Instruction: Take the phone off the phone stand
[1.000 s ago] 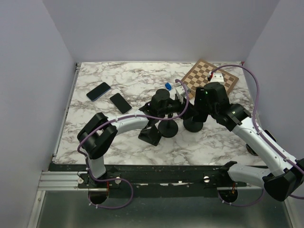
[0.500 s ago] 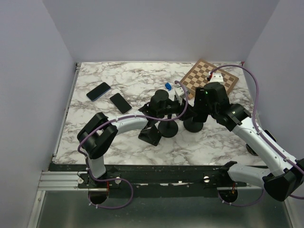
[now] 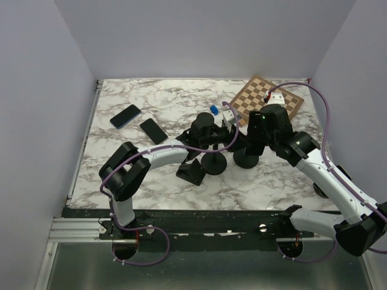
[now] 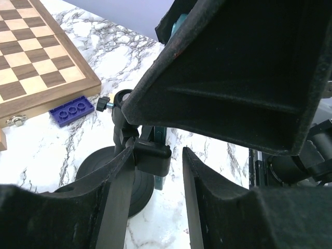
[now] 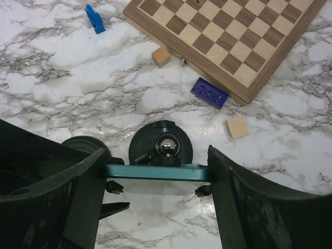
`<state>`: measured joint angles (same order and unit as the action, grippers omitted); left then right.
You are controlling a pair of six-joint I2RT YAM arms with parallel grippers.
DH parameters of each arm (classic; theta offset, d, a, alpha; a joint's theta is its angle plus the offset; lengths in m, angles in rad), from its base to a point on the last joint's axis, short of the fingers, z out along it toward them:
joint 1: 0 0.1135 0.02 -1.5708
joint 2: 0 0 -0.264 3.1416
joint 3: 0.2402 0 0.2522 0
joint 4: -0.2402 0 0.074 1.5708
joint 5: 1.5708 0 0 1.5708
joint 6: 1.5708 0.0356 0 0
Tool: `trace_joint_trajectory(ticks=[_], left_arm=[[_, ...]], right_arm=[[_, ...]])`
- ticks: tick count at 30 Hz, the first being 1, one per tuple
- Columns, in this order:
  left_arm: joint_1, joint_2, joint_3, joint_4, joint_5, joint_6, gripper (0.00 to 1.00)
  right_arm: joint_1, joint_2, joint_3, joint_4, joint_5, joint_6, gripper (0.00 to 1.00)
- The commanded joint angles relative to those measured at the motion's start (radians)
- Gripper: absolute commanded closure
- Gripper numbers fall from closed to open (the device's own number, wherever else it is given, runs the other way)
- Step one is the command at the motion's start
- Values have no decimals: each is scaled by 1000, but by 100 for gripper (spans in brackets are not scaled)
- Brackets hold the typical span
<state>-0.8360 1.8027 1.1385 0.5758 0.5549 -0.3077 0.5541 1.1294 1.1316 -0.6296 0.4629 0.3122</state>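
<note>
On your left, one dark phone (image 3: 126, 116) and another (image 3: 153, 131) lie flat on the marble table (image 3: 169, 99), well apart from both arms. Toward the middle, your left gripper (image 4: 158, 171) stands half spread around the bracket of the phone stand (image 4: 151, 155). One finger (image 4: 122, 202) touches the bracket and a sliver of gap shows at the other, so it is not clamped. A second round base (image 3: 213, 163) sits just beside the stand's own base. The teal-edged phone (image 5: 135, 172) sits in the stand's cradle directly above that base, seen edge-on from the right wrist. Your right gripper (image 5: 157, 179) is set wide across it, with a finger against each end. Farther right and back lie a blue brick (image 5: 209, 93) and the chessboard (image 3: 267, 99).
</note>
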Motion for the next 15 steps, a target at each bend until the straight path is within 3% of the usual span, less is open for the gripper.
trace_joint_trajectory(ticks=[1,7,10,15], left_arm=[[3,42,27,-7,85,-5,52],[5,48,34,-30,65,13,78],[5,36,23,-42,42,36,99],[23,19,4,-60,39,56,100]], right_arm=[[-7,-24,42,76,-19,-3,99],[-9,-32,36,82,-16,-12,99],[-9,-47,25,82,16,-25,99],[-8,-106,-32,93,77,-93,99]])
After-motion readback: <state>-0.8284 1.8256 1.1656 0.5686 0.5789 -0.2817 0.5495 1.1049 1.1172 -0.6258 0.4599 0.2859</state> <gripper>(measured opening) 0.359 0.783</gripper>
